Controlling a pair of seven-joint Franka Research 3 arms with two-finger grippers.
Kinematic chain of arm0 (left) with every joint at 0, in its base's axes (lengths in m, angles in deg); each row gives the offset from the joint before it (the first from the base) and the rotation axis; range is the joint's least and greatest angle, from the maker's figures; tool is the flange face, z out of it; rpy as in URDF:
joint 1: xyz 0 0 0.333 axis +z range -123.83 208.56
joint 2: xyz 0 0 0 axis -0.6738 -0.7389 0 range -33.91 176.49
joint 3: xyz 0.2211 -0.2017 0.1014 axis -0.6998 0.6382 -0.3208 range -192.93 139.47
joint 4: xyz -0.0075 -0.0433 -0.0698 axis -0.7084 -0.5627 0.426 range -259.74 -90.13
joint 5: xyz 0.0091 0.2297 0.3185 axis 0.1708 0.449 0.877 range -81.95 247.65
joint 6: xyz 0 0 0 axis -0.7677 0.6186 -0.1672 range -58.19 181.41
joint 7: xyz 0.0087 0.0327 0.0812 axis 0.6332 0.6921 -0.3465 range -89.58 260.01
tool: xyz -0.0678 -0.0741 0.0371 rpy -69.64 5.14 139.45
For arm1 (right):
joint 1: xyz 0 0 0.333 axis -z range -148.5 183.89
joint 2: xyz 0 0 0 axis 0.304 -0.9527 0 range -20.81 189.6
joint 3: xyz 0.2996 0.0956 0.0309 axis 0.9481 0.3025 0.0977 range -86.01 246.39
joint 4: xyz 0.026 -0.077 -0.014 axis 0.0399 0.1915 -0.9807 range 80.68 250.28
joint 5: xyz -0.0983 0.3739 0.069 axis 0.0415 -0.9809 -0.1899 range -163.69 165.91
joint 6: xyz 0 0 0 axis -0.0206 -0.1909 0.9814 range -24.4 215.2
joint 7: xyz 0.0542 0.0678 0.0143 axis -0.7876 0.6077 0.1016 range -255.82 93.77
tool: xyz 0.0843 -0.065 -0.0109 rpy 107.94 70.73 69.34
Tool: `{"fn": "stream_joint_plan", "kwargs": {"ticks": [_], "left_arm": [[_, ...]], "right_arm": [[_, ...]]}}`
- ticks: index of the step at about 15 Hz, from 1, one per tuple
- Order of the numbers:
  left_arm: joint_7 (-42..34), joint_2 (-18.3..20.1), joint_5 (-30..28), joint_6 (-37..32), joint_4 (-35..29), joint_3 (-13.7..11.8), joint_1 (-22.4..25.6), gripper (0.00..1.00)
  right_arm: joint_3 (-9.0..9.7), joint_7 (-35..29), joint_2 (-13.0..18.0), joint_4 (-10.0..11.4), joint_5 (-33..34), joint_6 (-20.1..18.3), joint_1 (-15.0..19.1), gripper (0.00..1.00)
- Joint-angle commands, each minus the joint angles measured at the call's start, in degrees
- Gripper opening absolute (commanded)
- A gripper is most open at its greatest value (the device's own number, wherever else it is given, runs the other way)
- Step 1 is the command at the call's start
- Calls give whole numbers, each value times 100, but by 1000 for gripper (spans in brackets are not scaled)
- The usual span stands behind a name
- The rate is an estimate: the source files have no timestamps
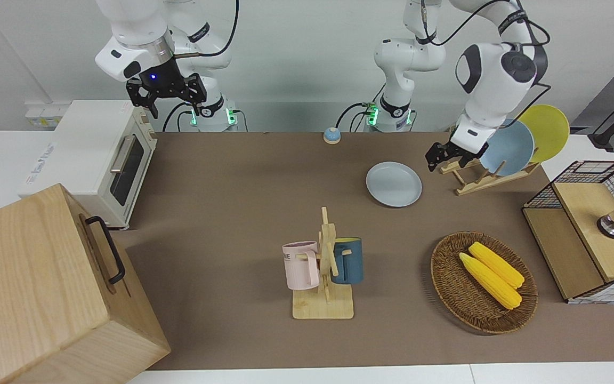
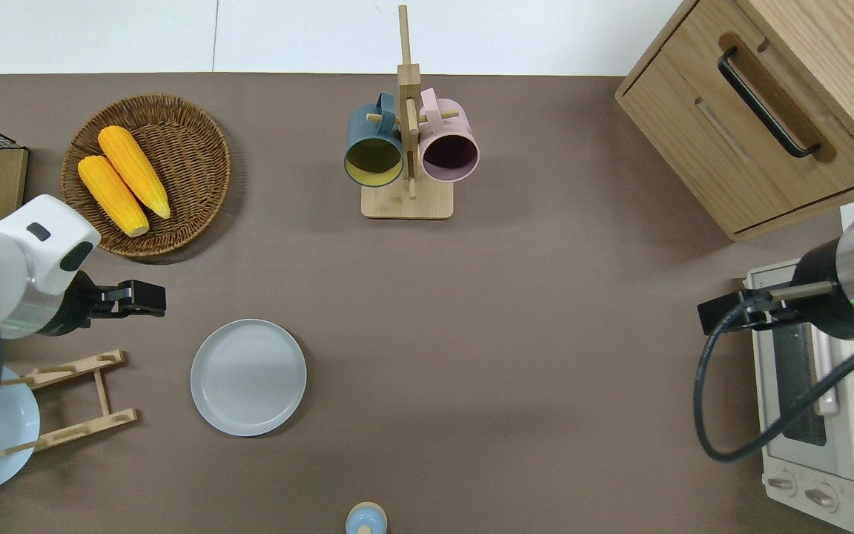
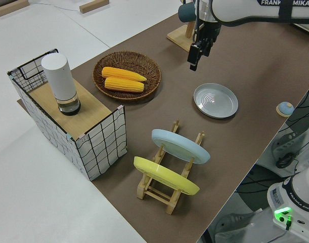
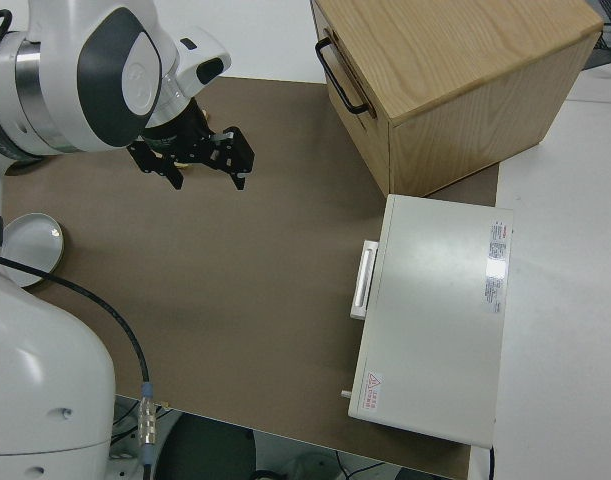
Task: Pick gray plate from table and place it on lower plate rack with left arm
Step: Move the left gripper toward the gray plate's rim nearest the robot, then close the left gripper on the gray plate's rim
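Note:
The gray plate (image 1: 394,184) lies flat on the brown table (image 1: 232,213), beside the lower plate rack (image 1: 475,180) on the side toward the right arm's end. It also shows in the overhead view (image 2: 248,377) and the left side view (image 3: 216,100). The rack (image 2: 41,379) holds a blue plate (image 1: 507,148) and a yellow plate (image 1: 549,130) on edge. My left gripper (image 1: 444,156) is open and empty in the air. In the overhead view it (image 2: 151,298) is over bare table between the basket and the rack, off the gray plate's rim. My right gripper (image 1: 167,98) is open and parked.
A wicker basket (image 2: 204,119) with two corn cobs lies farther from the robots than the rack. A mug stand (image 1: 327,266) with a pink and a blue mug stands mid-table. A wire crate (image 1: 584,234), a wooden cabinet (image 1: 46,288), a toaster oven (image 1: 94,160) and a small bell (image 1: 331,135) line the edges.

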Motion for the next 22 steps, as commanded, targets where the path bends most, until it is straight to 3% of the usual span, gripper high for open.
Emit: {"fn": "stream_joint_plan", "kwargs": {"ticks": [1, 3, 6, 13, 15, 17, 19, 20, 22], "left_arm": [[111, 217, 49, 794, -1103, 26, 33, 991], [111, 164, 49, 1233, -1631, 26, 76, 989], [111, 42, 49, 1437, -1931, 26, 147, 983], [120, -380, -39, 1481, -2029, 26, 129, 951], [129, -503, -57, 1534, -2029, 26, 129, 885], [172, -521, -74, 1534, -2029, 26, 129, 668], [295, -521, -206, 1534, -2020, 26, 129, 203], [296, -521, -206, 1534, -2020, 26, 129, 55], [296, -513, -206, 1526, -2011, 26, 129, 0]], "right_arm": [[38, 19, 27, -35, -20, -87, 76, 990], [38, 19, 27, -35, -20, -87, 76, 987], [38, 19, 27, -35, -20, -87, 85, 987], [38, 19, 27, -35, -20, -87, 84, 990], [38, 19, 27, -35, -20, -87, 84, 990], [38, 19, 27, -35, -11, -87, 84, 987], [38, 19, 27, -35, -20, -87, 76, 990], [38, 19, 27, -35, -20, -87, 84, 990], [38, 19, 27, -35, -20, -87, 84, 990]]}}
